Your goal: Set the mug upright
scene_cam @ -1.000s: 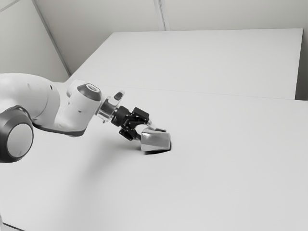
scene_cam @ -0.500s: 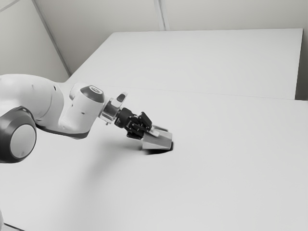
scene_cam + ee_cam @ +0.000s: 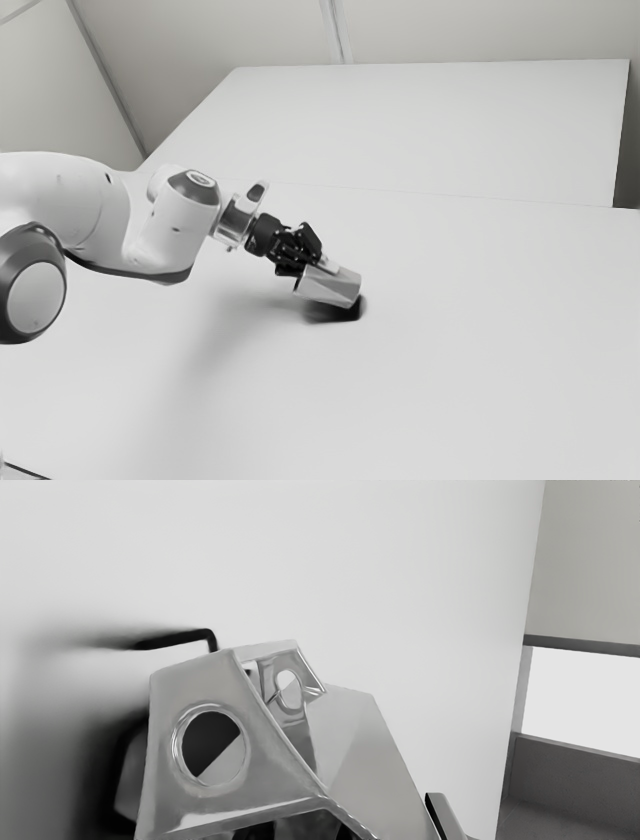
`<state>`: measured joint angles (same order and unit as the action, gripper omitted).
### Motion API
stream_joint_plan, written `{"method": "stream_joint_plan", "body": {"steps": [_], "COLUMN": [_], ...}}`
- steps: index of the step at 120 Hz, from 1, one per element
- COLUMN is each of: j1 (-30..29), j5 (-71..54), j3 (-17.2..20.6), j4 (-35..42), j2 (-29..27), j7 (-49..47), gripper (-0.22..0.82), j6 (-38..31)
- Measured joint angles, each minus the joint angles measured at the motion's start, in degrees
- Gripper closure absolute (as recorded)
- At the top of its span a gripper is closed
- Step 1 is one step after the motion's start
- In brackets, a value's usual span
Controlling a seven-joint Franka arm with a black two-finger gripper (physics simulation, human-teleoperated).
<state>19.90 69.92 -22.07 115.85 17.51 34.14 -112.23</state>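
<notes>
In the exterior view, a black two-finger claw (image 3: pixel 317 267) grips a faceted silver metal mug (image 3: pixel 330 287) toward four o'clock, its long axis slanting ten to four.

Exterior view, clock from mug (image 3: pixel 330 289) | mug: over table (image 3: pixel 470 350), in gripper (image 3: pixel 321 267) | gripper body: 10–11 o'clock | arm (image 3: pixel 150 235): 9–10 o'clock | shadow (image 3: pixel 352 312): 5 o'clock, on table | panel (image 3: pixel 430 130): 1 o'clock
</notes>
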Motion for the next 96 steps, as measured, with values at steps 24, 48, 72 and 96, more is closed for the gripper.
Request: {"method": "stream_joint_plan", "body": {"steps": [24,48,72,96], "j1": [0.5,2.7,3.1,4.0], "j5": [-1.9,-13.6,-33.8,-48.3], "j3": [-0.1,-0.4,-0.5,-0.6], "j4": [0.4,0.7,2.7,2.7], "j2": [-2.4,-5.1,-8.4,-10.3], "j7": [-1.0,-7.9,-19.9,-32.5], "gripper": [0.74,0.74,0.75,0.75], "j6": [-4.4,-12.6,-15.6,-11.2]}}
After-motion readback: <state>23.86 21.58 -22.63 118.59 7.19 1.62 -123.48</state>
